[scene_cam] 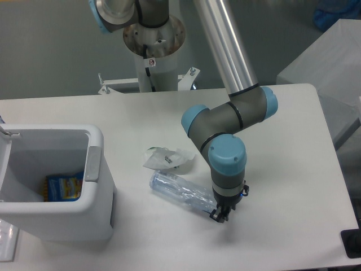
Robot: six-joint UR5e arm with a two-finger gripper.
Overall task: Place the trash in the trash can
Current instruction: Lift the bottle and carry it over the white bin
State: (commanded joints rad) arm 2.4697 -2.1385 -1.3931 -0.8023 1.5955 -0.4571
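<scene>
The end effector [220, 215] points straight down at the cap end of the clear plastic bottle [179, 189], which lies on its side on the white tabletop [282, 169]. Its fingers are small and dark, and mostly hidden under the wrist, so whether they are clenched on the bottle or released cannot be told. The bottle's other end points toward 10 o'clock. Just beside it, at 12 o'clock, lies the crumpled white wrapper [167, 159] with green marks; whether the two touch is unclear. The white trash can [93, 169] stands at 9 o'clock from the bottle, apart from it, near the tabletop's left edge, with a blue packet [64, 187] lying at its bottom.
</scene>
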